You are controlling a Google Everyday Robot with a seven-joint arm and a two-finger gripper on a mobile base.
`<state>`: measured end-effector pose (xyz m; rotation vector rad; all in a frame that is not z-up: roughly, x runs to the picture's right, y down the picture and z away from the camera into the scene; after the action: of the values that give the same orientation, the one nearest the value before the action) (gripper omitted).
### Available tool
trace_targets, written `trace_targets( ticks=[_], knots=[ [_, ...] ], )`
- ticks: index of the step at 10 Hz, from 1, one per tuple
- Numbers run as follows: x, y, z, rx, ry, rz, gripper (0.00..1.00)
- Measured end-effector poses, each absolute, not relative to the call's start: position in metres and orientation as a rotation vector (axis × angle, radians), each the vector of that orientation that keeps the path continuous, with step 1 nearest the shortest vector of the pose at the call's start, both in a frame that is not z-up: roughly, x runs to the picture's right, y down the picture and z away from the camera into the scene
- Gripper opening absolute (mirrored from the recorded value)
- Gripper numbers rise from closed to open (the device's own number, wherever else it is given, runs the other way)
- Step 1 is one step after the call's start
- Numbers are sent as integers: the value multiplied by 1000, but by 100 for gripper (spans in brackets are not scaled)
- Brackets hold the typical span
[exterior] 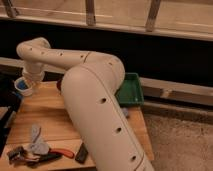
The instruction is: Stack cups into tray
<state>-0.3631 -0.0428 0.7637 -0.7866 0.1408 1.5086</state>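
The cream-white arm [95, 100], dotted with small dark holes, is showing pale against a black wall. Under the white fingers [30, 82] a white cup with a blue inside [23, 86] is hanging. Right of the fingers a green tray [131, 90] is glowing. The counter [55, 125] is showing tan wood grain.

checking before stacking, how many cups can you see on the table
1: a white cup with a blue inside, held up over the table's far left corner by the gripper, which is shut. The big arm blocks the table's middle, so another cup may be hidden.
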Motion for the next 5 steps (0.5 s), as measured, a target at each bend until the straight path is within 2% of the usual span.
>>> trace_targets(
  ticks=[2, 5],
  knots=[
    [-316, -80, 736, -683, 161, 1565, 0],
    [-245, -100, 715, -587, 195, 1668, 0]
  ],
)
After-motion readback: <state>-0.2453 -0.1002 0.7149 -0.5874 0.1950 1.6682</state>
